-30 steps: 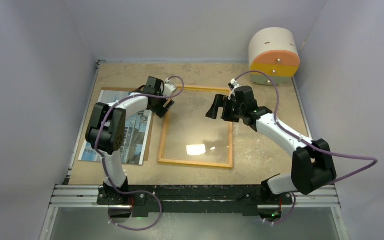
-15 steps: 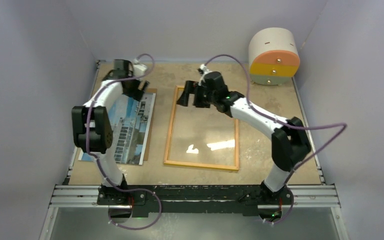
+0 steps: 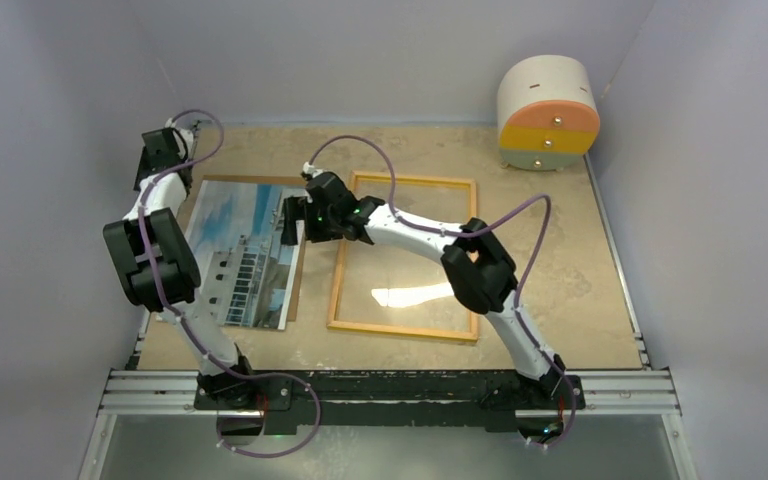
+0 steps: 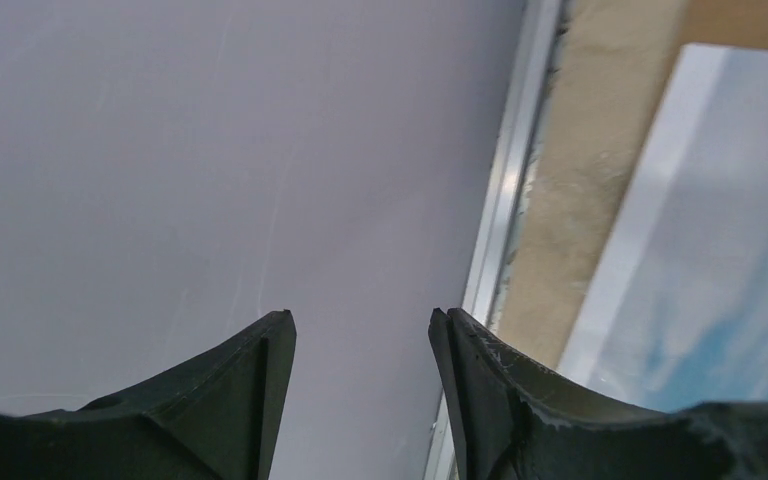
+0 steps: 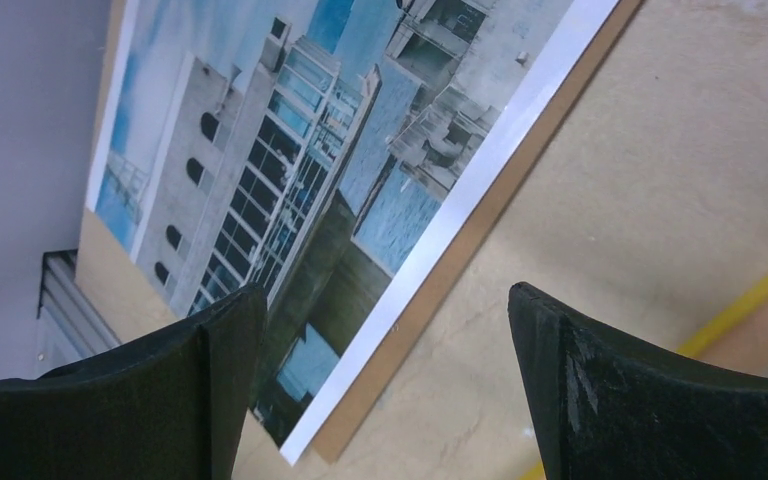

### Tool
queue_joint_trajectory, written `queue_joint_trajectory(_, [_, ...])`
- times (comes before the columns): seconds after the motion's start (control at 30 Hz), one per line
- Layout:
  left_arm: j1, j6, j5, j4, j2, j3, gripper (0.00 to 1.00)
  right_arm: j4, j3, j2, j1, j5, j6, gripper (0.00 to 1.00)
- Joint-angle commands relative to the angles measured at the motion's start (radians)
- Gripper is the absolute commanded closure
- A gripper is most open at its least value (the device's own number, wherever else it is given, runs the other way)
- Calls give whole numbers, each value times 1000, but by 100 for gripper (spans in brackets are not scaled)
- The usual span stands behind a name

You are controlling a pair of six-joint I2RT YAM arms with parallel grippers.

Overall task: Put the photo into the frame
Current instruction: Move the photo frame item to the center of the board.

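The photo (image 3: 240, 250), a glossy print of a white building and blue sky, lies at the table's left on a brown backing board (image 3: 299, 272). The frame (image 3: 415, 181) lies flat to its right, wood-coloured border up, with glare on its pane. My right gripper (image 3: 291, 217) hovers open and empty over the photo's right edge. In the right wrist view the gripper (image 5: 385, 310) straddles the photo (image 5: 290, 150) and the board's edge (image 5: 480, 230), with a yellow strip of frame (image 5: 760, 290) at the right. My left gripper (image 3: 157, 160) is open and empty at the far-left corner. In its wrist view the gripper (image 4: 360, 330) faces the wall, with the photo (image 4: 720, 250) at the right.
A round drawer unit (image 3: 548, 110) with orange and yellow fronts stands at the back right. Grey walls (image 3: 70, 200) close in the table on three sides. A metal rail (image 4: 505, 200) runs along the left edge beside my left gripper.
My left arm swung left, off the photo, to the far-left corner by the wall. My right arm swung left across the frame to the photo's right edge. The frame shifted slightly.
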Motion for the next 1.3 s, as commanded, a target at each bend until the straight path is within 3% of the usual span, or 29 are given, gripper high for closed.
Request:
queue_joint_trajectory(0.0, [1,37,-163,221,34,-83,44,-65,134,69,15,78,27,9])
queue_joint_trajectory(0.13, [4,73,-257,390,94,-143,44,-78,158,119,16,93,49,11])
queue_joint_trajectory(0.23, [3,57,-269,400,132,-147,43,-83,147,121,16,116,60,11])
queue_joint_trajectory(0.63, [-4,-55,-83,190,170,-129,39,-71,83,125,-29,99,105,9])
queue_joint_trajectory(1.27, [-39,-91,109,78,125,-195,38,-32,143,252,-110,77,194,9])
